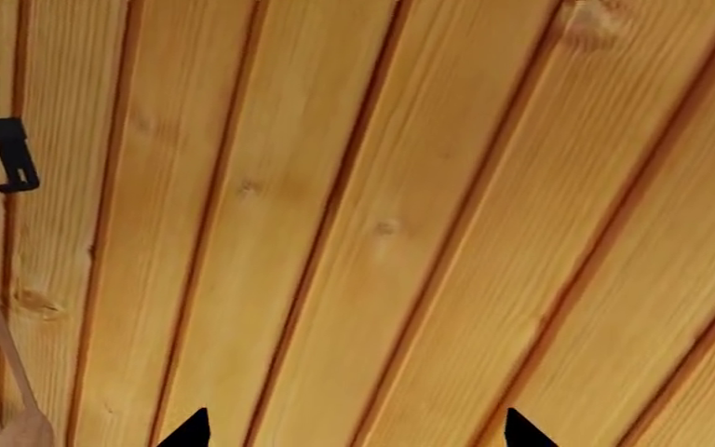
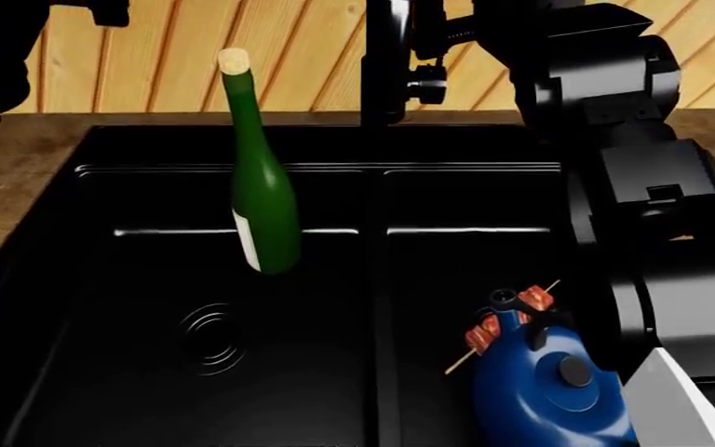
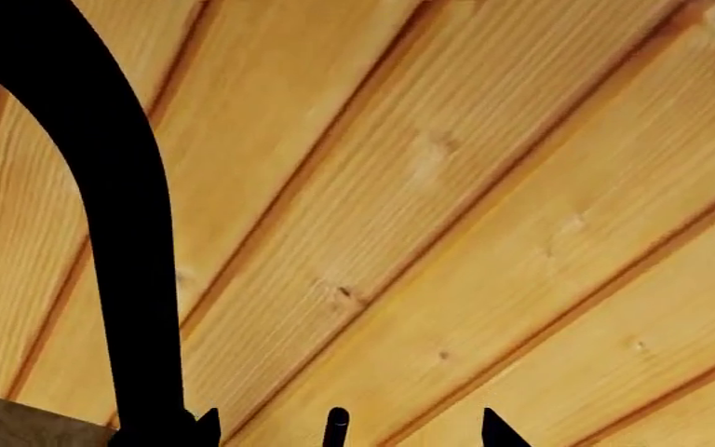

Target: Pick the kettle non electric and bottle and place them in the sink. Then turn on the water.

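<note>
With the kettle (image 2: 554,386) and bottle (image 2: 262,191) already in the sink (image 2: 109,279), the faucet (image 3: 97,186) stands just beside the spread, empty right gripper (image 3: 347,430), the nearer of the 2 arms.

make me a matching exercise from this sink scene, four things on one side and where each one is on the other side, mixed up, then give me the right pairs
Things:
1. bottle
2. kettle
3. faucet
4. skewer

Places:
A. rising at the back of the sink, above the central divider
B. in the left basin, above the ringed drain
C. lying behind the kettle's spout, in the right basin
D. in the right basin, near its front, by the robot's right arm

Pairs: 1-B, 2-D, 3-A, 4-C
</note>
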Controlling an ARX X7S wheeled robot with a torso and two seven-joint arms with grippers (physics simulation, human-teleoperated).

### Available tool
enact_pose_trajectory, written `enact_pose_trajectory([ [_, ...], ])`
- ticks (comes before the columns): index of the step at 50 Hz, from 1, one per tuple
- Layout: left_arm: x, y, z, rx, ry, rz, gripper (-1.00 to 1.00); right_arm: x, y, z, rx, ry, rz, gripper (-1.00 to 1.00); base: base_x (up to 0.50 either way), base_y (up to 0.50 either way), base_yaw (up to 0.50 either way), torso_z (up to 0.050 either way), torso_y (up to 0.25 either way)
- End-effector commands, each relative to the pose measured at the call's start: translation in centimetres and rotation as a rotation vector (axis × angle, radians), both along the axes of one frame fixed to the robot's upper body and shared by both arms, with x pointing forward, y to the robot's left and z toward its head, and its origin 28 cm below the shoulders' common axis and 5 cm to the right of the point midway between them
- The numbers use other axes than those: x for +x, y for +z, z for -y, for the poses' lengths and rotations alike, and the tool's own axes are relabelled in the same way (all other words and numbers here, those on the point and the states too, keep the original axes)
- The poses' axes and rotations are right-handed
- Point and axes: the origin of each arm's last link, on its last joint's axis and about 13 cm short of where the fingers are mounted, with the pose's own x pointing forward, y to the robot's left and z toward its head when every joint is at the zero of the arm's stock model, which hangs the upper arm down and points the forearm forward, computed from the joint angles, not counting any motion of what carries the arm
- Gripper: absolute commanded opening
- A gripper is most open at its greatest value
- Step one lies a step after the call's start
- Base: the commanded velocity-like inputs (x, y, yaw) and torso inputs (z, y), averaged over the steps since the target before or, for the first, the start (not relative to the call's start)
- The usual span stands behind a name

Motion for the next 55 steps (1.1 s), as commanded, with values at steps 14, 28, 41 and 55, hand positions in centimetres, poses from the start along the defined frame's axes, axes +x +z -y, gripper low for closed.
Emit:
enact_pose_trajectory([
  [14, 0.13, -0.16, -0.1, 0.0, -0.001, -0.003, 1.0, 0.02, -0.18, -0.02, 0.003, 0.0, -0.004, 1.0, 0.0, 0.0, 0.0, 0.0, -0.07],
  [28, -0.07, -0.01, -0.01, 0.002, -0.001, -0.003, 1.0, 0.01, -0.11, -0.06, 0.007, 0.001, -0.004, 1.0, 0.0, 0.0, 0.0, 0.0, -0.071],
  [41, 0.03, -0.15, 0.07, 0.002, -0.004, -0.007, 1.0, 0.04, -0.29, 0.04, 0.008, -0.001, -0.007, 1.0, 0.0, 0.0, 0.0, 0.0, -0.071],
  [55, 0.26, -0.38, -0.14, -0.012, 0.001, -0.007, 1.0, 0.07, -0.54, 0.0, 0.009, -0.002, -0.011, 1.0, 0.0, 0.0, 0.0, 0.0, -0.049],
])
